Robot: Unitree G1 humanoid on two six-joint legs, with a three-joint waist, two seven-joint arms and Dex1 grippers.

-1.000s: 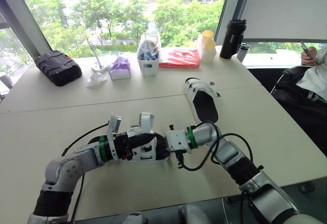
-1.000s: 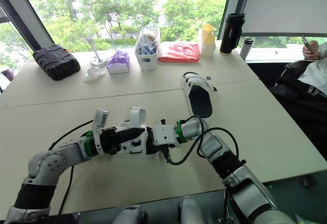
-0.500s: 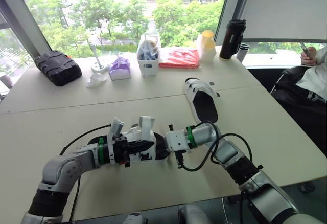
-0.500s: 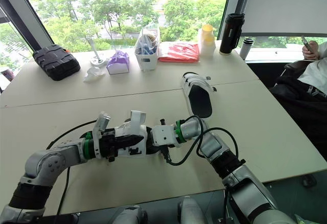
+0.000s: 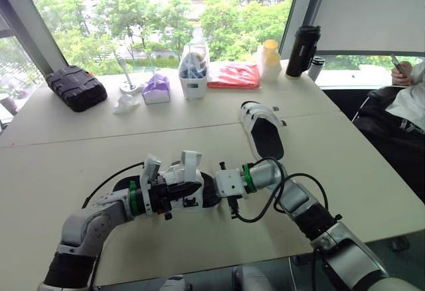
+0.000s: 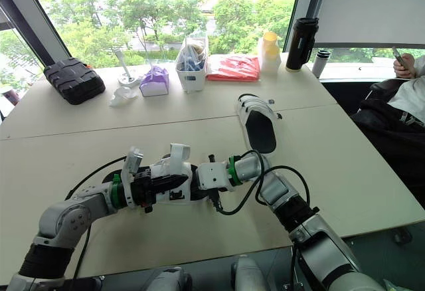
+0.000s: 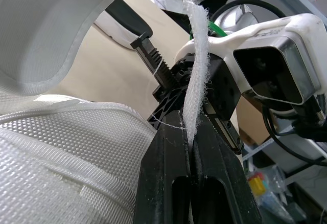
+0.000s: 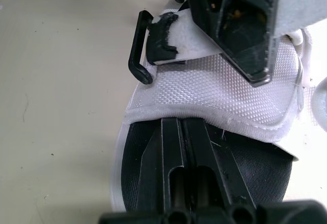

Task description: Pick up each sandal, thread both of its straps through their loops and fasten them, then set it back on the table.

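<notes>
One white sandal with a black footbed (image 5: 190, 186) is held just above the table between my two grippers. My left gripper (image 7: 191, 150) is shut on the sandal's white strap (image 7: 196, 70), which runs up between its fingers. From the other side my right gripper (image 8: 183, 147) is shut on the sandal's edge, at the black footbed below the mesh band. A black loop (image 8: 138, 55) sticks out beside the strap end. The second sandal (image 5: 263, 130) lies on the table farther back to the right, on its own.
Along the far side of the table (image 5: 372, 171) stand a black case (image 5: 76, 87), a purple tissue pack (image 5: 156, 88), a white bin (image 5: 193, 72), a red packet (image 5: 234, 76), yellow cups (image 5: 269, 57) and a black flask (image 5: 302, 50). A seated person (image 5: 406, 98) is at the right.
My left gripper has drawn back a little to the left and lower, still holding the strap. The right arm and the far sandal have not moved.
</notes>
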